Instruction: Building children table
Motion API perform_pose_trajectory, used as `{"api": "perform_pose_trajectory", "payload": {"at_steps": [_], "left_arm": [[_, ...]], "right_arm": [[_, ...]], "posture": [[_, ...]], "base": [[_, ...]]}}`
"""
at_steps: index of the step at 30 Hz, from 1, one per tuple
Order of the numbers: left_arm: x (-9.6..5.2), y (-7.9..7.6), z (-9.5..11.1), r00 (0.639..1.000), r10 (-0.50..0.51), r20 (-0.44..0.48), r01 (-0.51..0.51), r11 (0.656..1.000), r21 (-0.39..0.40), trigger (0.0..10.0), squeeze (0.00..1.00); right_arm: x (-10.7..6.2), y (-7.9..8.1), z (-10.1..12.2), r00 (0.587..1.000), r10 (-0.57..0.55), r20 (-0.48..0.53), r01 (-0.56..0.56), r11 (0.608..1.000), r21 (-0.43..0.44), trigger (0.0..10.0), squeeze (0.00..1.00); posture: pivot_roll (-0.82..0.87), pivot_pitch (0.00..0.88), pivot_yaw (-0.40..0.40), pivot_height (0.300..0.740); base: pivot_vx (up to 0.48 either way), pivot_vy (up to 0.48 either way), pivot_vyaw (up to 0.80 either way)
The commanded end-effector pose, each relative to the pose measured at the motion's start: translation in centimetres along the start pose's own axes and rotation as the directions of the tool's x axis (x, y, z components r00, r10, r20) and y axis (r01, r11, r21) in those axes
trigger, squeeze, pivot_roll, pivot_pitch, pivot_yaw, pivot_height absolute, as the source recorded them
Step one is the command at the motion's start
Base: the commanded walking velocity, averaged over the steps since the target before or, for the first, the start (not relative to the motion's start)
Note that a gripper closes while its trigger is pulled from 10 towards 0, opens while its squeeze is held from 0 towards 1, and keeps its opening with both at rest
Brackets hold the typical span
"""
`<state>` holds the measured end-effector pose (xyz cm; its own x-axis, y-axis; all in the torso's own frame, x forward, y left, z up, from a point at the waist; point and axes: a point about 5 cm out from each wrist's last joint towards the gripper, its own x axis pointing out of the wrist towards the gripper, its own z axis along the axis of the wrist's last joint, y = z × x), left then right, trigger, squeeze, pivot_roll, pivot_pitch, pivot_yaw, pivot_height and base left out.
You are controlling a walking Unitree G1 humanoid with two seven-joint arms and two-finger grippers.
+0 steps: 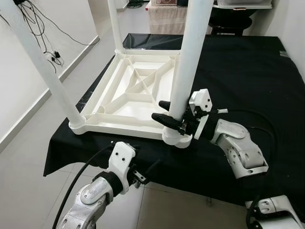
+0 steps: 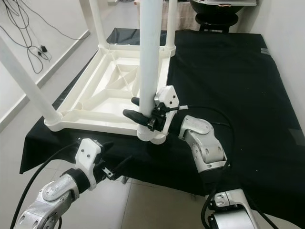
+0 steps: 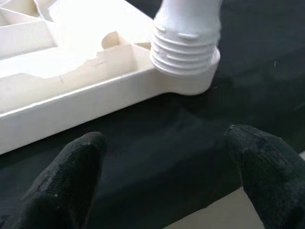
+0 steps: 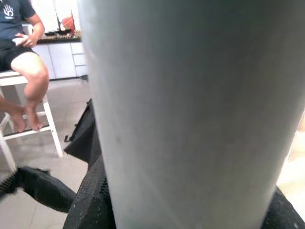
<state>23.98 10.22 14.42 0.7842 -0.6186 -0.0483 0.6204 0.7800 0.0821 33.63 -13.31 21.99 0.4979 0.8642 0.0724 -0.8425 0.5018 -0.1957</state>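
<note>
You have a black cloth-covered work surface (image 1: 248, 71) in front of you, and on its left part lies the white moulded-plastic children's tabletop (image 1: 128, 93), turned underside up so its ribbed frame faces you. White round plastic legs stand up at its corners: one at your near left corner (image 1: 40, 67), one at the far left corner (image 1: 114, 26), and the near-right white leg (image 1: 190, 52) held over the round corner socket (image 1: 177, 138) closest to your right arm. Your right gripper (image 1: 169, 113) reaches in from the right and is clamped around that near-right leg just above the socket, one black finger (image 1: 164, 119) passing in front of the leg and the other showing behind it; in the right wrist view the leg's pale surface (image 4: 190, 109) sits right against the camera with the dark fingers at its sides. Your left gripper (image 1: 143, 172) hangs low near the front edge of the cloth, in front of the near side of the tabletop and apart from it. In the left wrist view its two black fingers (image 3: 64, 181) stand wide apart with nothing between them, pointing at the threaded base of a leg (image 3: 186, 40) held over a corner socket. In the right wrist view a person sits on a white stool (image 4: 28, 126) in the background.
</note>
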Motion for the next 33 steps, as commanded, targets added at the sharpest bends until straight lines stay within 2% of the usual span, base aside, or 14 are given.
{"api": "perform_pose_trajectory", "payload": {"at_steps": [1,12,14,21,33], "left_arm": [[-0.7,-0.6,-0.4,0.998,-0.049,-0.03,0.05,0.998,0.046,10.0,0.0],[-1.9,-1.8,-0.3,0.996,-0.086,-0.02,0.087,0.995,0.042,10.0,0.0],[-2.4,-2.2,-0.1,0.996,-0.091,-0.012,0.092,0.995,0.038,10.0,0.0],[-3.2,-2.8,0.1,0.992,-0.124,-0.004,0.124,0.991,0.041,10.0,0.0],[-3.3,-3.1,0.5,0.987,-0.16,0.02,0.159,0.986,0.053,10.0,0.0]], "right_arm": [[-0.4,-1.0,0.1,1.0,-0.002,-0.003,0.002,1.0,0.0,10.0,0.0],[-0.1,-2.6,0.8,0.997,0.071,0.004,-0.072,0.995,0.068,10.0,0.0],[-0.6,-3.0,1.1,0.993,0.112,0.031,-0.115,0.986,0.119,10.0,0.0],[-1.6,-2.9,1.3,0.975,0.22,0.043,-0.224,0.963,0.153,10.0,0.0],[-1.4,-3.8,0.5,0.984,0.178,0.007,-0.176,0.969,0.174,10.0,0.0]], "posture": [[0.05,0.183,0.039,0.74],[0.07,0.225,0.032,0.74],[0.08,0.238,0.032,0.74],[0.08,0.259,0.054,0.74],[0.07,0.263,0.053,0.74]], "base": [[0.0,0.0,0.0],[0.0,0.0,0.0],[0.0,0.0,0.0],[0.0,0.0,0.0],[0.0,0.0,0.0]]}}
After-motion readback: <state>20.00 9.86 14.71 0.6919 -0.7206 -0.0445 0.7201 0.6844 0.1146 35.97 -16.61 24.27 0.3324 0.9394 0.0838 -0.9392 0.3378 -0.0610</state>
